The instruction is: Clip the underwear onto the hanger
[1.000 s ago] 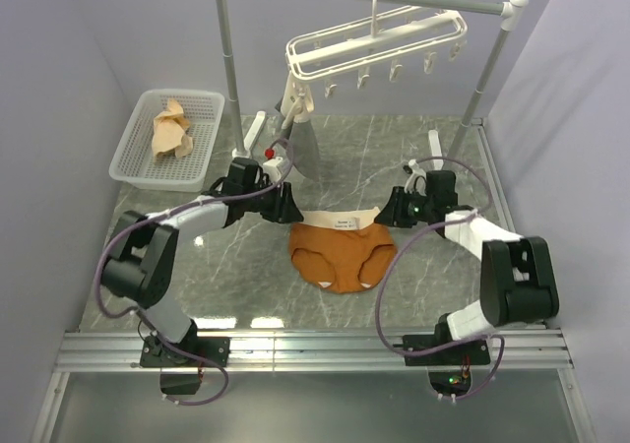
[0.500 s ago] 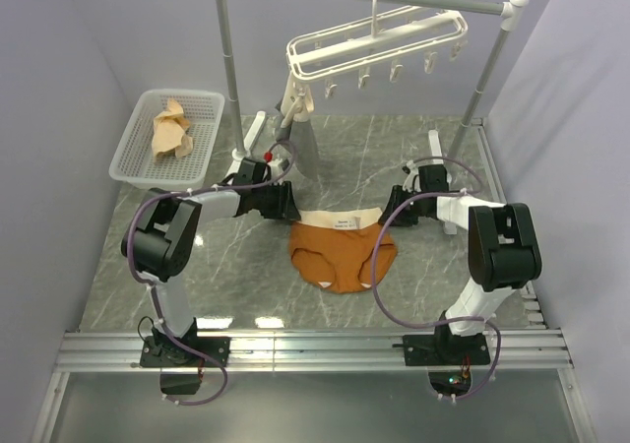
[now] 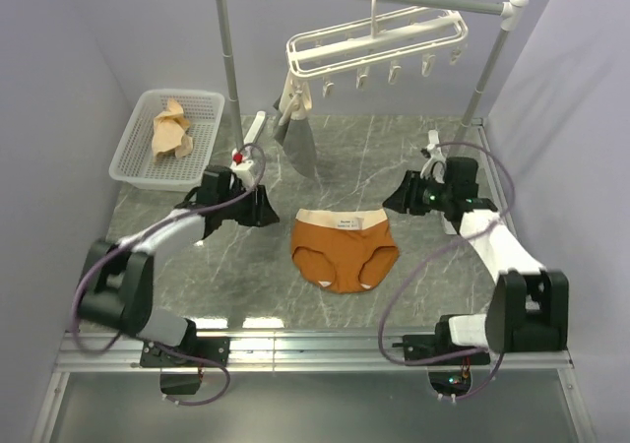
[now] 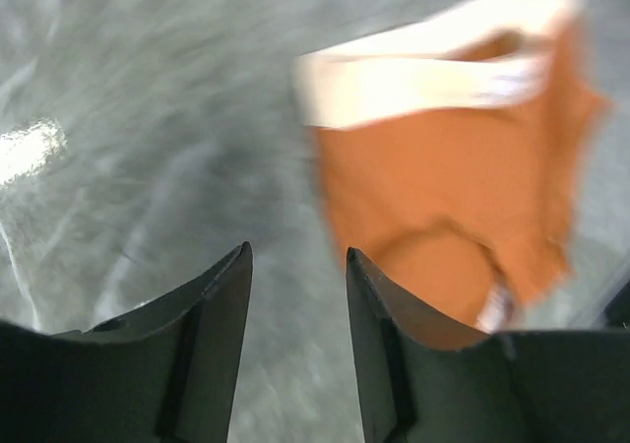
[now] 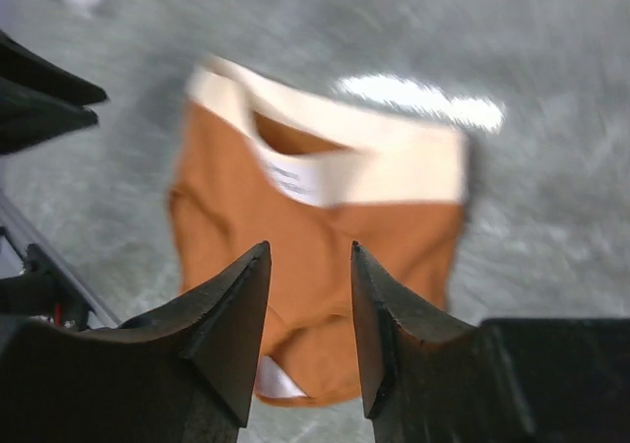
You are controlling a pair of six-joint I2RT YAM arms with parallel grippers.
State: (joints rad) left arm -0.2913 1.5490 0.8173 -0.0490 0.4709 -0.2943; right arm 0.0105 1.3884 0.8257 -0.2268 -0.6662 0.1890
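Observation:
The rust-orange underwear [image 3: 344, 248] lies flat on the marble table, its beige waistband toward the back. It also shows in the left wrist view [image 4: 463, 177] and the right wrist view [image 5: 315, 217]. The white hanger [image 3: 374, 44] hangs tilted from the grey rail, its clips dangling. My left gripper [image 3: 266, 207] is open and empty, left of the waistband and apart from it; its fingers [image 4: 212, 345] frame bare table. My right gripper [image 3: 397, 199] is open and empty, right of the waistband; its fingers [image 5: 231, 335] point at the brief.
A white basket [image 3: 133, 162] holding a light tan cloth [image 3: 171, 128] stands at the back left. A grey-and-beige garment [image 3: 295, 128] hangs from the hanger's left end. The rail's posts [image 3: 228, 59] stand at the back.
Both grippers have let go of the waistband corners and drawn away, left to the left and right upward. The underwear now lies flat.

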